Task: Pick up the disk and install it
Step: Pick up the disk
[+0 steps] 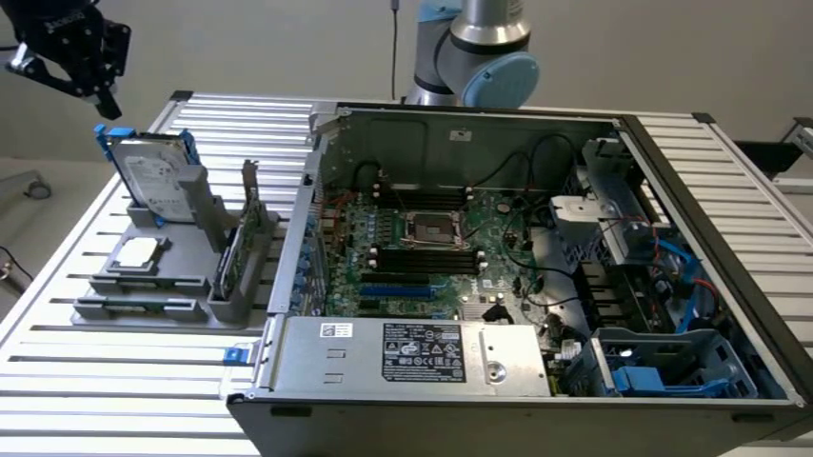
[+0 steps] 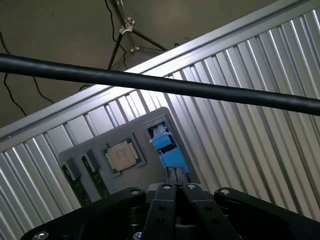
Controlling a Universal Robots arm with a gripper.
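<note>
Fingers (image 2: pixel 171 177): closed, empty, above upright disk (image 1: pixel 152 176) in grey holder (image 1: pixel 171 281); clean pickup likely needs squaring over its blue carrier.

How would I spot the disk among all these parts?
Find the open computer case, then the grey holder at the exterior view's left of it. The disk stands upright at the holder's far end: silver with a white label and a bright blue frame, unlike the flat square chip and thin green card.
</note>
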